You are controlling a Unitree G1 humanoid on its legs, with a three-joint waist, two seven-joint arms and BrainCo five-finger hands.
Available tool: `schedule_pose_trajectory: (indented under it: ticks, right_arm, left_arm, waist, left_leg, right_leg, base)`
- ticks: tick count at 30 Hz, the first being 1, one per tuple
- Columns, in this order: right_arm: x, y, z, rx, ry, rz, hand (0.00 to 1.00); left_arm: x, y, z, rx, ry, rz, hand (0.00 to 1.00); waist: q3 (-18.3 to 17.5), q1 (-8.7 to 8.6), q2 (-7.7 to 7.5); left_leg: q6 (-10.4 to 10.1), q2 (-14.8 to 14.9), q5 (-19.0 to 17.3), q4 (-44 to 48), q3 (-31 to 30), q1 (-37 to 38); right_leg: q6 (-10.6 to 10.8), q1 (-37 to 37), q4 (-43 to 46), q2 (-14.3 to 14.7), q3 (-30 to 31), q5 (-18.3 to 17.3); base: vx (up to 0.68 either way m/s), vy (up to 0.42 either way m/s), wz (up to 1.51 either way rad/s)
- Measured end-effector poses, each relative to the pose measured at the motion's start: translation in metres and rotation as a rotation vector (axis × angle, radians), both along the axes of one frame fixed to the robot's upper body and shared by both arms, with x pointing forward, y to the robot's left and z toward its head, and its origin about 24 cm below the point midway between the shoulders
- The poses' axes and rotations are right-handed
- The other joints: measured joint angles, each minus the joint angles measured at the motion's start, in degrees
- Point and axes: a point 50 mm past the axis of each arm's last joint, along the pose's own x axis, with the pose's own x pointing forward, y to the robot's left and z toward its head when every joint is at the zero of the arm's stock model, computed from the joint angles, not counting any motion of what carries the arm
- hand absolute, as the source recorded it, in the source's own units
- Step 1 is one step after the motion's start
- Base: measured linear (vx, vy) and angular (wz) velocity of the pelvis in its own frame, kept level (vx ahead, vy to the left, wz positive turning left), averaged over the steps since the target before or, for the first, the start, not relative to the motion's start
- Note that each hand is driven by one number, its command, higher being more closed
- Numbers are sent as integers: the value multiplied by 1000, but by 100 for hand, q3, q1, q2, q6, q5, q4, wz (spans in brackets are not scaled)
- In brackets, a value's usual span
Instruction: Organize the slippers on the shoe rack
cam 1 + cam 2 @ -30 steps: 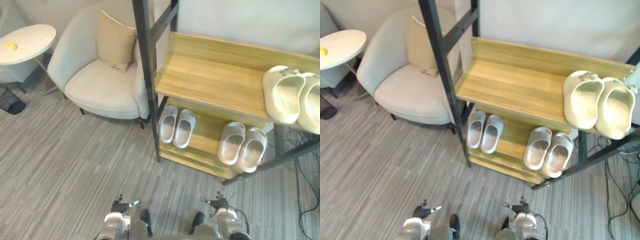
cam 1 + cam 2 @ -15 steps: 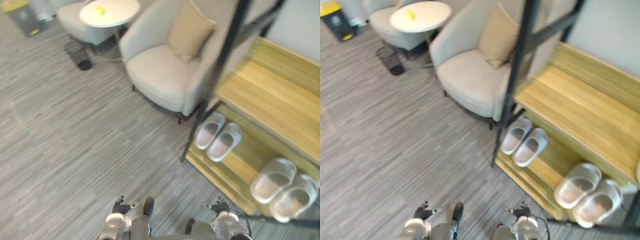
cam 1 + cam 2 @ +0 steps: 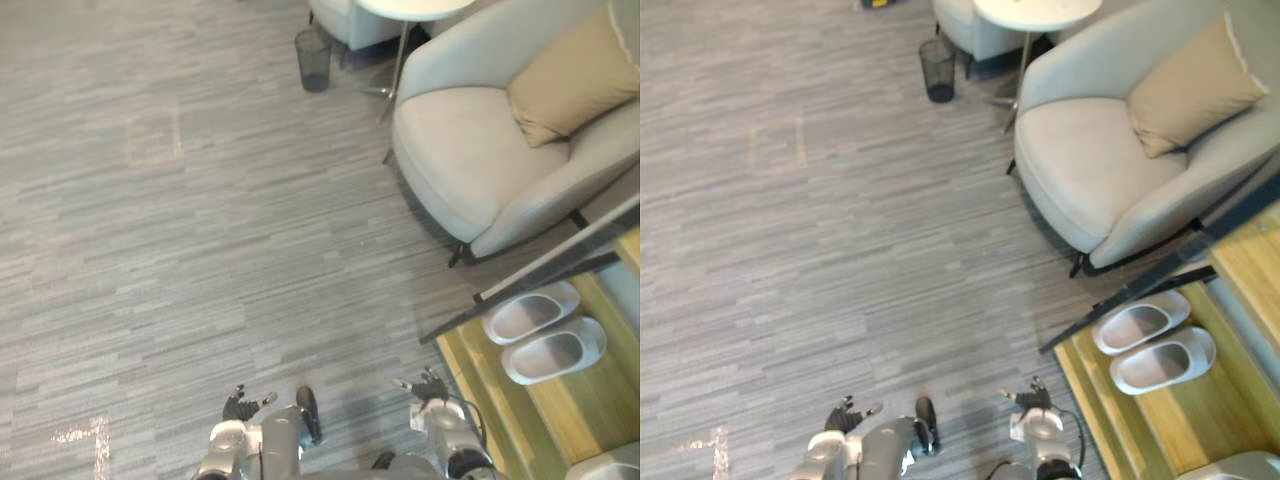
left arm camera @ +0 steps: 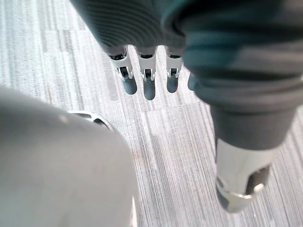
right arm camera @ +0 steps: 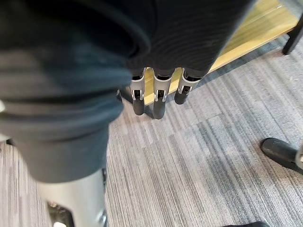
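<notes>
**Figure. Head and wrist views of the robot standing beside the shoe rack [image 3: 1110, 402].** The left hand [image 3: 238, 407] hung low over the grey striped floor [image 3: 180, 220]. Its fingers [image 4: 148, 88] were straight, slightly spread and holding nothing, with bare floor past their tips. The right hand [image 3: 430, 388] hung at the same height. Its fingers [image 5: 159, 108] were also straight and empty, and the front edge of a wooden shelf [image 5: 258, 21] of the rack lay a little past their tips, untouched. The pair of grey slippers [image 3: 545, 332] lay side by side, touching each other, on a low shelf of the rack. They sat beyond and to the outer side of the right fingers, well apart from them and far from the left fingers. A black frame bar [image 3: 1160, 282] of the rack slanted across just beyond the pair. Part of a further pale slipper [image 3: 608, 463] showed on the rack, farther to the outer side of the right fingers. A pale armchair [image 3: 470, 170] with a tan cushion [image 3: 570, 75] stood well ahead of the right fingertips, next to the rack. A dark wastebasket [image 3: 938, 70] stood on the floor far ahead of both hands
</notes>
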Motion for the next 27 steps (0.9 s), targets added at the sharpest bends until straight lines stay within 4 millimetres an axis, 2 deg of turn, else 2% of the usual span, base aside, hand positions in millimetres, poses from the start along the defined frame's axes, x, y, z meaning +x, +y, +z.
schedule_pose_trajectory:
  ticks: [1,2,4,7,9,10,11,12,13,14,16,17,18,19,20,21,23,25,27]
  right_arm:
    - [-3,1,-2,2,8,3,0]
    - [-2,4,-1,7,6,15,0]
    - [-2,7,-2,7,9,29,0]
    - [-8,3,-4,-2,26,24,0]
    - [-20,0,-10,-1,60,12,0]
    - [-23,-2,-11,-7,75,9,0]
    - [-27,-5,-13,-5,86,-8,0]
    - [-29,-9,-14,-12,98,-17,0]
    - [-34,-15,-16,-22,120,-28,0]
    - [-32,-16,-15,-24,114,-30,0]
    - [-29,-12,-14,-11,109,-32,0]
    - [-31,-10,-15,-7,110,-32,0]
    - [-33,-7,-15,0,107,-30,0]
    - [-34,-4,-16,4,107,-26,0]
    - [-34,-1,-16,9,109,-17,0]
    - [-32,2,-16,10,104,1,0]
    - [-29,2,-13,16,76,-11,0]
    - [-28,0,-12,20,70,-24,0]
    - [-37,1,-15,24,91,-34,0]
  left_arm:
    - [1,2,1,6,-5,-3,0]
    - [1,2,1,8,1,-8,0]
    - [-3,1,-2,10,21,-18,0]
    - [-2,-2,-3,3,30,-23,0]
    - [-3,-1,-4,4,42,-24,0]
    - [-5,0,-5,7,49,-23,0]
    - [-8,0,-7,5,66,-24,0]
    - [-8,-1,-7,3,68,-24,0]
    - [-5,-4,-7,-5,60,-25,0]
    - [-8,-6,-8,-12,65,-16,0]
    - [-10,-3,-8,-17,71,18,0]
    - [-10,-2,-8,-19,68,29,0]
    - [-6,-1,-6,-27,44,58,0]
    - [-3,0,-3,-32,20,77,0]
    - [1,0,-1,-34,-1,85,0]
    - [5,0,2,-34,-21,85,0]
    - [10,-3,5,-50,-48,96,0]
    - [12,-7,6,-62,-58,99,0]
    - [11,-11,5,-79,-58,115,0]
  waist:
    - [41,-32,-89]
    - [51,-37,-102]
    - [46,-52,-107]
    - [66,-85,-66]
    - [53,-179,-99]
    - [19,-288,-206]
    - [21,-360,-239]
    - [-10,-382,-256]
    - [-74,-368,-152]
    - [-102,-273,-45]
    - [-95,-280,-35]
    - [-93,-294,-36]
    - [-79,-263,-39]
    - [-36,-231,-1]
    - [-26,-189,28]
    - [-23,-142,15]
    - [-18,-119,7]
    - [-30,-80,38]
    - [-65,-31,101]
  left_leg:
    - [7,-70,-165,21,-120,134]
    - [1,-87,-222,14,-218,230]
    - [-29,-90,-242,-320,-359,570]
    - [-68,-95,-181,-800,-614,1006]
    - [-162,-193,-116,-1131,-892,1240]
    - [-234,-286,-84,-1257,-1097,1349]
    - [-305,-350,-122,-1305,-1328,1402]
    - [-376,-351,-194,-1301,-1541,1470]
    - [-479,-215,-306,-1290,-1738,1461]
    - [-573,-21,-334,-1257,-1770,1427]
    - [-742,139,-362,-885,-1724,1387]
    - [-818,209,-419,-343,-1659,1236]
    - [-864,379,-447,928,-1404,800]
    - [-799,636,-363,1929,-1074,440]
    - [-686,963,-458,2678,-704,178]
    - [-614,1144,-510,2898,-383,-72]
    - [-603,1208,-624,2568,-26,-366]
    - [-594,1155,-602,1725,337,-520]
    - [-564,1010,-189,664,472,-533]
  right_leg:
    - [-125,-291,958,-260,194,62]
    - [-132,-558,1408,-298,540,-56]
    - [39,-1072,1407,-84,1012,-321]
    - [99,-1748,487,222,1143,-201]
    - [191,-2030,-584,455,1580,355]
    - [183,-2079,-1115,491,1909,752]
    - [142,-2067,-1364,488,2182,1256]
    - [-6,-1995,-1380,528,2237,1619]
    - [-172,-2025,-1264,636,2108,1529]
    - [-325,-2038,-1011,701,1881,1308]
    - [-479,-1931,-670,728,1612,924]
    - [-483,-1751,-677,769,1517,792]
    - [-518,-1392,-763,848,1405,644]
    - [-575,-1075,-844,952,1306,531]
    - [-611,-799,-907,1050,1199,412]
    - [-592,-592,-972,1070,1126,321]
    - [-539,-316,-1224,1069,994,281]
    - [-415,-79,-1432,1054,837,222]
    - [-217,136,-1506,1056,626,112]
  base:
    - [143,54,47]
    - [180,43,40]
    - [177,13,26]
    - [176,-28,36]
    - [272,-115,81]
    - [309,-204,120]
    - [323,-275,134]
    - [426,-354,115]
    - [475,-350,84]
    - [433,-278,57]
    - [385,-229,56]
    - [417,-239,65]
    - [399,-210,53]
    - [442,-198,37]
    - [395,-136,21]
    - [296,-78,16]
    - [268,-27,25]
    - [275,55,37]
    - [358,158,53]
